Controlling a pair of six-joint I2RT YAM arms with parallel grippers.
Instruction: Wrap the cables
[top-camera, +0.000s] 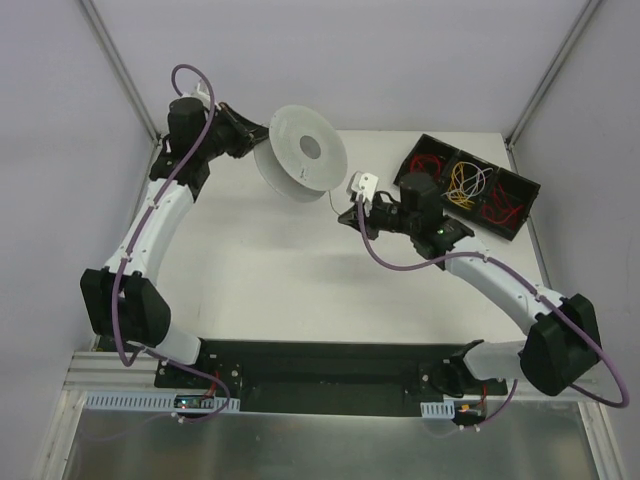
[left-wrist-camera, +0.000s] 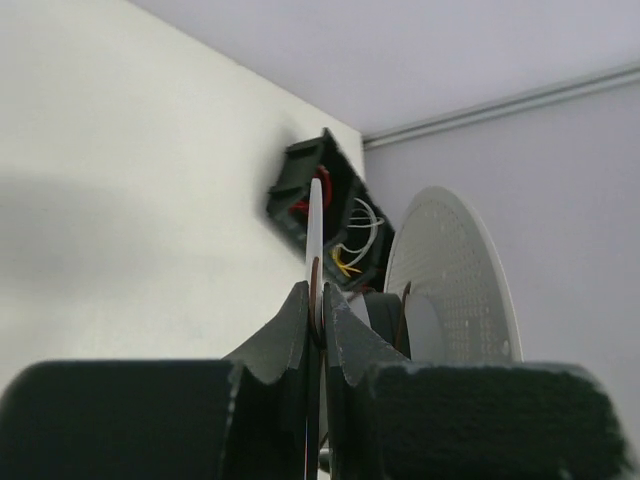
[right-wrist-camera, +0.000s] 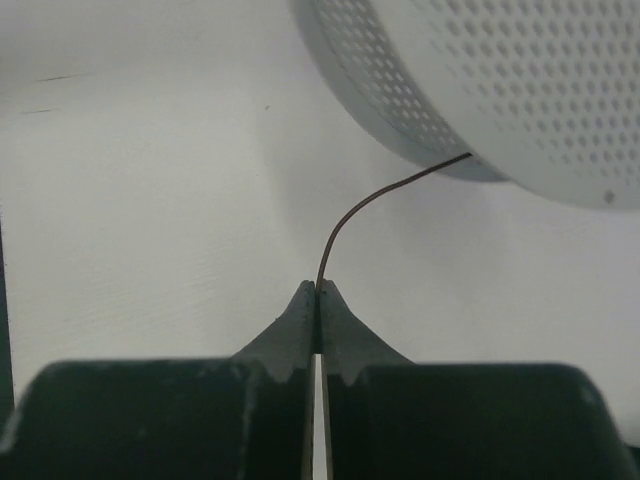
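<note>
Dark cable (right-wrist-camera: 320, 268): a hair-fine strand is seen curving from the right pincer up to the spool, where it is lost under the perforated flange.
Right pincer (right-wrist-camera: 318, 292): closed on the cable, which is pinched at the very tips.
Left pincer (left-wrist-camera: 315, 298): clamped on the thin edge of one spool flange, which is seen edge-on between the fingers.
Spool (top-camera: 300, 150): held tilted at the far side of the bench (top-camera: 270, 270), near the tray (top-camera: 465, 185) of coloured wires. It is held clear of the bench.
Risk, slip: so thin a strand is held by the tips alone, so it is likely to be pulled free if tension rises while the spool is turned or the arm is drawn away.
Risk, slack: if the strand is let loose, turns could spring off the hub or be laid over the flange edge.
Risk, spool: only a narrow edge is gripped, so the spool could be twisted or dropped under a sideways pull.
Right wrist only: the grip on the cable and its curve are shown. From above the strand is barely made out.
Left wrist only: the hold on the flange is shown close.
Top only: both arms, spool and tray are placed together.
</note>
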